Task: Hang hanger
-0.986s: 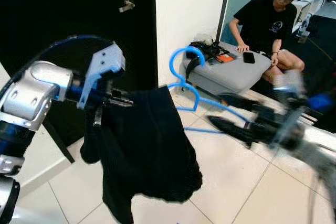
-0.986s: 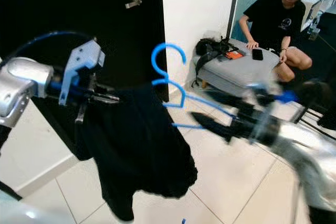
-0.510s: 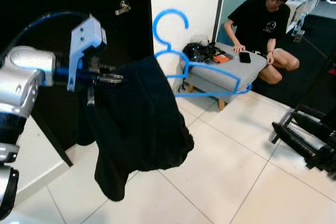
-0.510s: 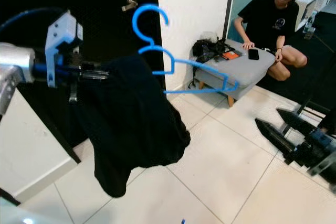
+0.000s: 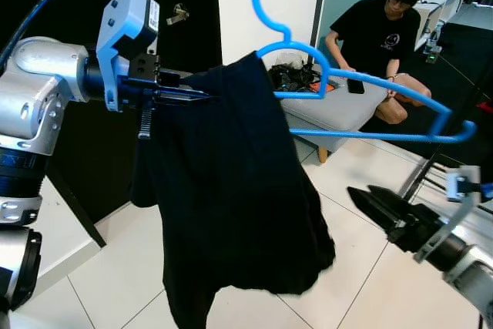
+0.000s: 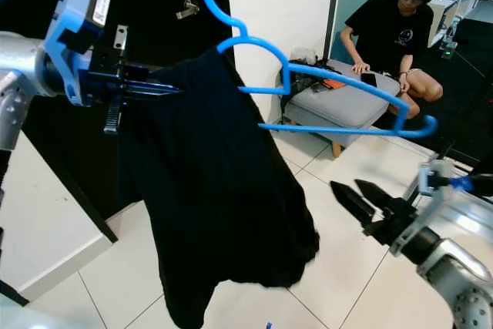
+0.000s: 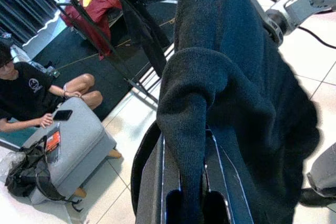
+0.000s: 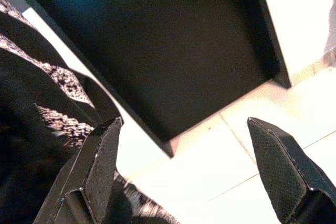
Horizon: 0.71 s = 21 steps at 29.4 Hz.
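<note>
White floor tiles (image 5: pixel 362 190) and a black door (image 6: pixel 154 36) framed the scene we looked down on. Nearest us, at the lower right, our right end effector (image 5: pixel 383 209) hung low over the tiles with its two black fingers spread apart and nothing between them. To our left, our left end effector (image 5: pixel 185 96) was raised at shoulder height, its fingers clamped on a fold of the black garment (image 5: pixel 231 198). That garment draped over one shoulder of the blue hanger (image 5: pixel 362 105), whose hook curled upward near the white wall (image 6: pixel 300 5) while its bare far arm reached out to our right, above the right end effector and well apart from it.

Beyond the hanger stood a grey ottoman (image 6: pixel 347 105), carrying a dark bag, a phone and an orange item, with a person in a black shirt (image 5: pixel 377 36) crouched behind it.

From the left wrist we saw the cloth pinched between the fingers (image 7: pixel 152 182), and, farther off, a clothes rack (image 7: pixel 105 3) holding a red garment. From the right wrist we saw the door's lower edge (image 8: pixel 173 145) against the tiles.
</note>
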Motion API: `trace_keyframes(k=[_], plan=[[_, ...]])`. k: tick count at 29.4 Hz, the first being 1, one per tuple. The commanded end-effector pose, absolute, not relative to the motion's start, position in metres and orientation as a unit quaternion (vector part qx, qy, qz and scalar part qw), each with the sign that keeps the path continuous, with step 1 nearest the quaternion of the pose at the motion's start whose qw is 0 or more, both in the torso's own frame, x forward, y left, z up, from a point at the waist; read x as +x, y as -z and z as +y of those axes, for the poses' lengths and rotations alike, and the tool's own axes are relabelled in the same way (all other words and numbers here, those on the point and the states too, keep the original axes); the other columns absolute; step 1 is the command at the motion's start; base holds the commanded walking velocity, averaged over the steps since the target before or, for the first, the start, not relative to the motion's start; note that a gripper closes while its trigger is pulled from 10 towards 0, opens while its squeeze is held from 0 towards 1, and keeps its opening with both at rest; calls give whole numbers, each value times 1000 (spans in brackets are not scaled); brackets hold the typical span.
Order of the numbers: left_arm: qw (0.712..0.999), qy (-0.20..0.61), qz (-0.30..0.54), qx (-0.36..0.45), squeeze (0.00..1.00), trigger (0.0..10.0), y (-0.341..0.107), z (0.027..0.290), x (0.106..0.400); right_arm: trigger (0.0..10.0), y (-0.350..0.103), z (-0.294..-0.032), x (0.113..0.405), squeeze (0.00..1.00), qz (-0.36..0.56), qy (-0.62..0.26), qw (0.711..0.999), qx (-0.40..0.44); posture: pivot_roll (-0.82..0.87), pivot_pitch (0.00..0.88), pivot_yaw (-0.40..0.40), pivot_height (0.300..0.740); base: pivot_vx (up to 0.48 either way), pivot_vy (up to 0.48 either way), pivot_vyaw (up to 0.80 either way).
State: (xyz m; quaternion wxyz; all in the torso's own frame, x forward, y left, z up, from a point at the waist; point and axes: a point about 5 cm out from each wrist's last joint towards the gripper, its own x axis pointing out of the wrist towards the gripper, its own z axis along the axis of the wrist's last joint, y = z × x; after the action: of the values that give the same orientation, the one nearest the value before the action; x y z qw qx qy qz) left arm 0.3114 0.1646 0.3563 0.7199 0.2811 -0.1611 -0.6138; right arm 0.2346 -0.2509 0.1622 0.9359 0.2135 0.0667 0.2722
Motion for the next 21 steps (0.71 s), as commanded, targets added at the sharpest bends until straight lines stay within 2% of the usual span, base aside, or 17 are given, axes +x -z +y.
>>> trace_keyframes(k=[1, 3, 5, 8, 9, 15, 21], plan=[[703, 620, -187, 294, 0, 9647, -366, 157, 307, 10000, -158, -236, 236, 0, 90, -295, 928, 206, -19, 0, 37, 740, 0, 0, 0], [703, 620, -187, 294, 0, 9647, -366, 157, 307, 10000, -158, -236, 236, 0, 90, -295, 928, 206, -19, 0, 37, 740, 0, 0, 0], [695, 624, -198, 297, 0, 10000, -367, 148, 307, 10000, -156, -209, 234, 0, 109, -354, 909, 194, -18, 0, 36, 740, 0, 0, 0], [693, 626, -201, 297, 0, 10000, -367, 145, 306, 10000, -155, -200, 233, 0, 111, -377, 900, 189, -18, 0, 36, 740, 0, 0, 0], [690, 628, -201, 297, 0, 10000, -366, 143, 306, 10000, -163, -191, 231, 0, 88, -407, 887, 200, -14, 0, 41, 740, 0, 0, 0], [686, 633, -199, 297, 0, 10000, -364, 141, 305, 10000, -183, -183, 224, 0, 32, -455, 859, 232, -14, 0, 44, 740, 0, 0, 0], [685, 635, -199, 298, 0, 10000, -364, 140, 304, 10000, -188, -185, 220, 0, 21, -460, 855, 238, -16, 0, 49, 740, 0, 0, 0]])
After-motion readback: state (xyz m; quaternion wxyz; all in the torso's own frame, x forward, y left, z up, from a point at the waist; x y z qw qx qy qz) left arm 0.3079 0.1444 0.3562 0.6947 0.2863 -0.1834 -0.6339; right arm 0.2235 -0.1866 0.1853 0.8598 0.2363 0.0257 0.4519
